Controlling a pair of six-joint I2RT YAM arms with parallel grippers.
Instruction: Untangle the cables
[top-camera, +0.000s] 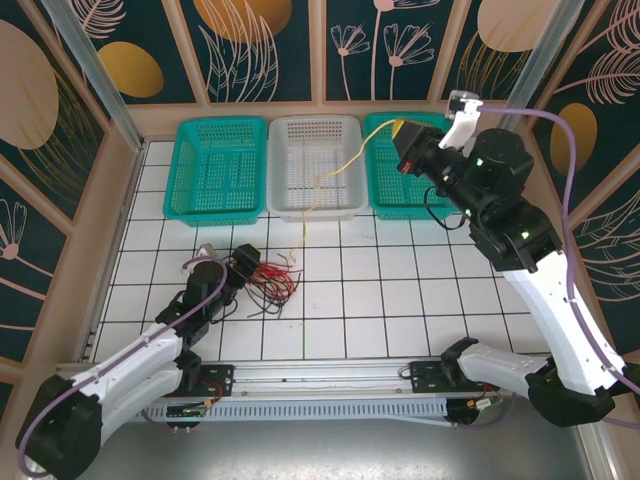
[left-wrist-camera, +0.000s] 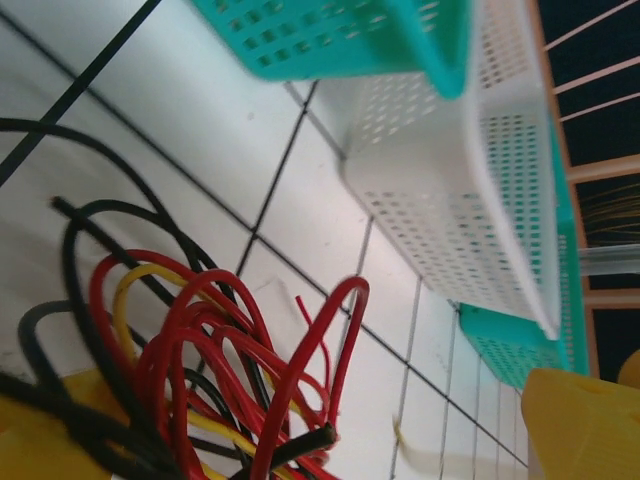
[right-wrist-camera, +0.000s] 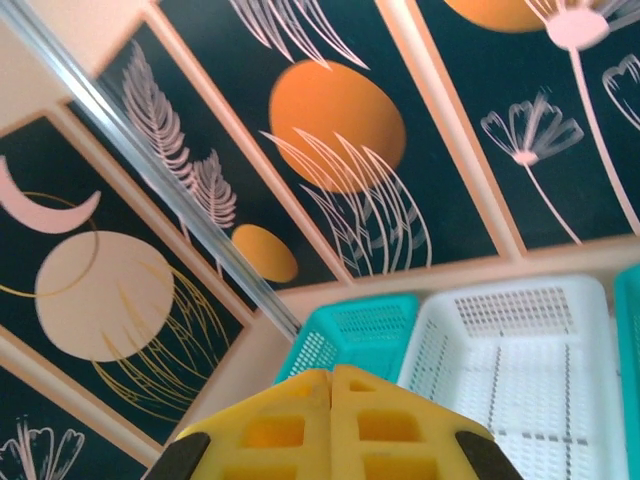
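Right gripper (right-wrist-camera: 332, 395) is up over the baskets, jaws pressed together on a yellow cable (top-camera: 340, 168) drooping across the white basket (top-camera: 340, 212) to the bench (top-camera: 400, 290) — left gripper (top-camera: 247, 268) sits at the red-black tangle of cables (top-camera: 274, 284), jaws apart.

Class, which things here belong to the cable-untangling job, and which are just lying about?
Job: tangle of red, black and yellow cables; long yellow cable; left claw; right claw holding it.
Lying about: left teal basket; white basket; right teal basket.

Baskets (top-camera: 315, 208) at back; cables (top-camera: 272, 283) front-left by L tool (top-camera: 245, 262), one reaching R tool (top-camera: 400, 128).
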